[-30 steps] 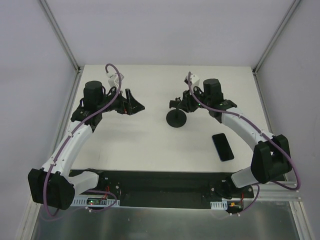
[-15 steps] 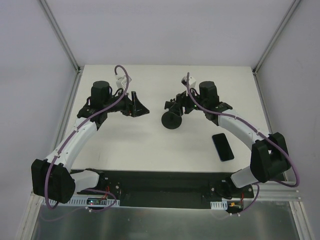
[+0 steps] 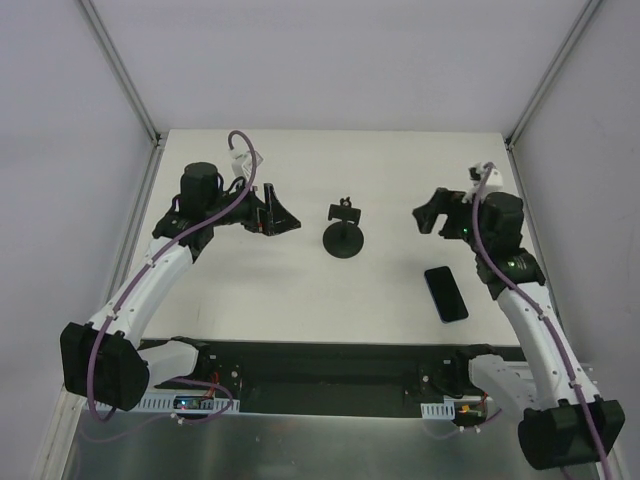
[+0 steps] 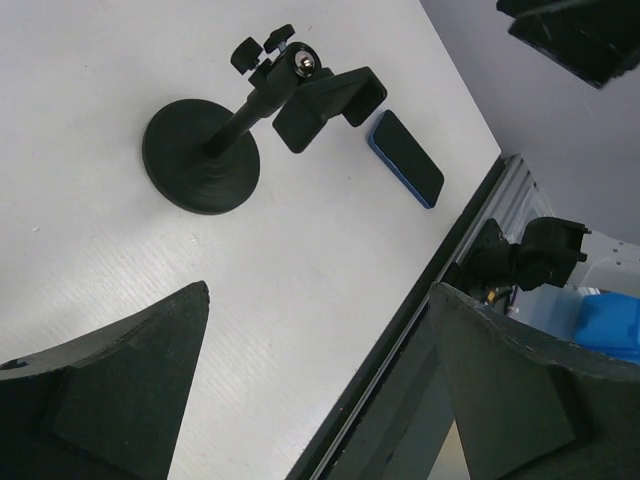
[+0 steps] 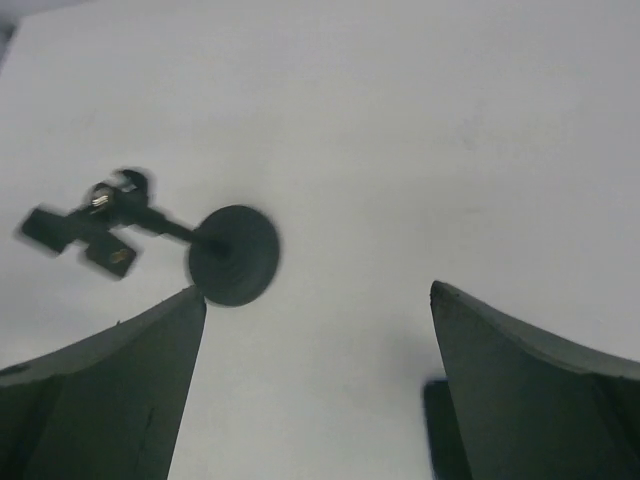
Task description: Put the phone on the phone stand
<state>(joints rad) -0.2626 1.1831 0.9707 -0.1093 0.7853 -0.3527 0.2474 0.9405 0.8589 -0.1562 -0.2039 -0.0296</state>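
Observation:
The phone stand [image 3: 343,240] rests upright on its round disc base near the middle of the white table, its small cradle on top, and nothing touches it. The phone [image 3: 446,293] lies flat to the stand's right, closer to the front edge. My left gripper [image 3: 284,213] hovers open just left of the stand, and my right gripper [image 3: 430,212] hovers open well right of it, behind the phone. In the left wrist view the stand [image 4: 201,155] and the phone [image 4: 405,158] lie beyond the open, empty left gripper [image 4: 318,288]. In the right wrist view the stand [image 5: 233,254] sits beyond the open right gripper [image 5: 318,290].
The white table [image 3: 300,290] ends in a black strip [image 3: 320,365] at the near edge, where the arm bases are bolted. Metal frame posts [image 3: 150,130] rise at the back corners, with pale walls behind.
My right gripper has opened, let go of the stand's top and pulled back to the right. The stand shifted slightly and now rests on its own. My left gripper moved a little nearer to it.

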